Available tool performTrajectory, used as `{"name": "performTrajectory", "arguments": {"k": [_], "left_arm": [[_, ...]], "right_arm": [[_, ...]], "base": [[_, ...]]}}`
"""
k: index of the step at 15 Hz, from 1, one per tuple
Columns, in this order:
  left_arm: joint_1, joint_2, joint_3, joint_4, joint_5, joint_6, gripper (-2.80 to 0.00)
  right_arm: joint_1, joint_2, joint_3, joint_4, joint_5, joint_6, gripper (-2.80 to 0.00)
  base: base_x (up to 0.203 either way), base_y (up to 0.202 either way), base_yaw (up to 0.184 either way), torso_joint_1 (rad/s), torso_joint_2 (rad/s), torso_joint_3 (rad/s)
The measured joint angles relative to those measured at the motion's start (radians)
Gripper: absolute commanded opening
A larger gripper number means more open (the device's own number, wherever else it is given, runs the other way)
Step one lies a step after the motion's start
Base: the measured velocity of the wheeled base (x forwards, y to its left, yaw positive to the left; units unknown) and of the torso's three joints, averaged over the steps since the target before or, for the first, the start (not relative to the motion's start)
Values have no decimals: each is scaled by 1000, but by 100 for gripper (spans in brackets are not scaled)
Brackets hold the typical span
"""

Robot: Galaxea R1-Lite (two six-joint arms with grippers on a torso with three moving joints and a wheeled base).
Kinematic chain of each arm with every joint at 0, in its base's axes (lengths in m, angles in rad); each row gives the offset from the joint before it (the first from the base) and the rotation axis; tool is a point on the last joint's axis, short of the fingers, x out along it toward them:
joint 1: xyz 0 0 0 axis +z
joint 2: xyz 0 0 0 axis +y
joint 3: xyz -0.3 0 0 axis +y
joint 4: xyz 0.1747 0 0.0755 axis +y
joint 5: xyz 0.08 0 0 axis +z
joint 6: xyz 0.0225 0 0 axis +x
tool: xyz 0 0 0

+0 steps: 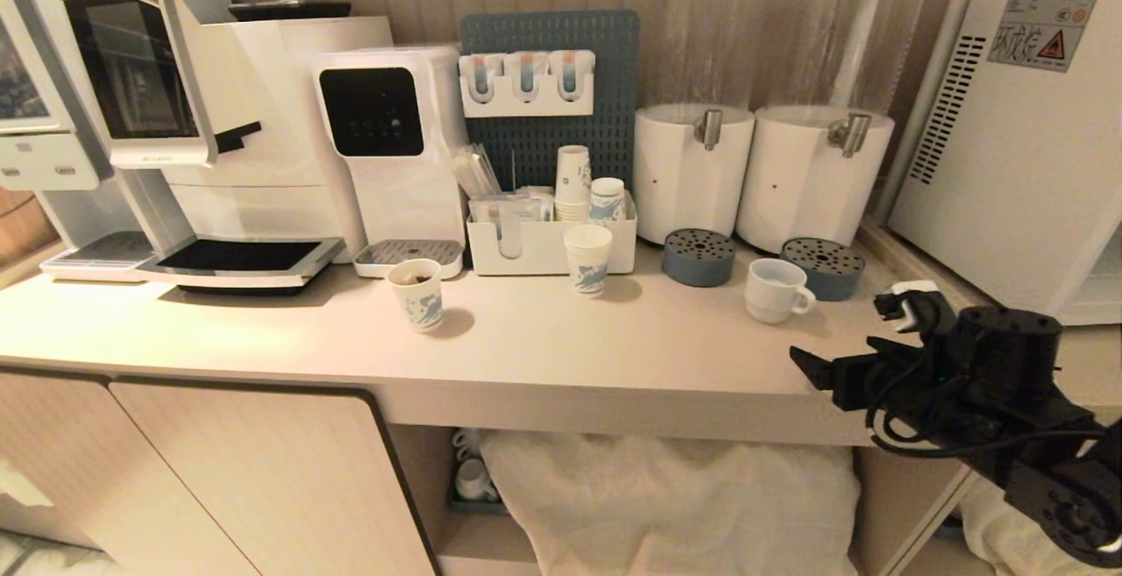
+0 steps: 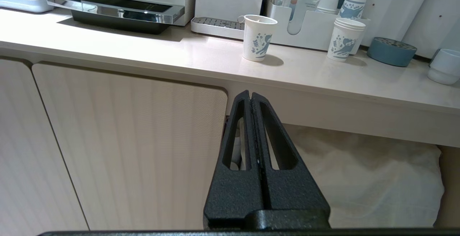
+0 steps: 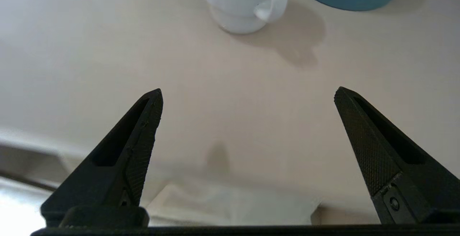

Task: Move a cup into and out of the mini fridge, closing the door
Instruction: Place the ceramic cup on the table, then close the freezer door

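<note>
Cup (image 1: 775,289) sits right of centre in the head view, upright on the counter (image 1: 543,339), handle toward the frame's right, not held. Nearest the camera: right gripper (image 1: 846,335), lower right of frame at the counter's front edge, fingers spread wide and empty, well short of the cup. Left gripper (image 2: 250,96) is clenched on nothing, low before the cabinet door (image 2: 136,149). Just behind the cup: two blue drip trays (image 1: 699,256), then two drink dispensers (image 1: 692,160). Paper cups (image 1: 588,259) stand left of it, apart. Mini fridge (image 1: 1017,120) fills the upper right, side vents facing us; its door is not visible.
</note>
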Motion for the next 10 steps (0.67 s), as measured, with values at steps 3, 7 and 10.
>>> {"name": "performTrajectory", "arguments": {"k": [3, 7, 10], "left_arm": [[0, 0, 0, 0, 0, 0, -280], [0, 0, 0, 0, 0, 0, -280], [0, 0, 0, 0, 0, 0, -280]], "right_arm": [[0, -141, 111, 3, 16, 27, -280], [0, -393, 240, 80, 49, 42, -280], [0, -652, 264, 262, 75, 59, -280]], "base": [[0, 0, 0, 0, 0, 0], [0, 0, 0, 0, 0, 0], [0, 0, 0, 0, 0, 0]]}}
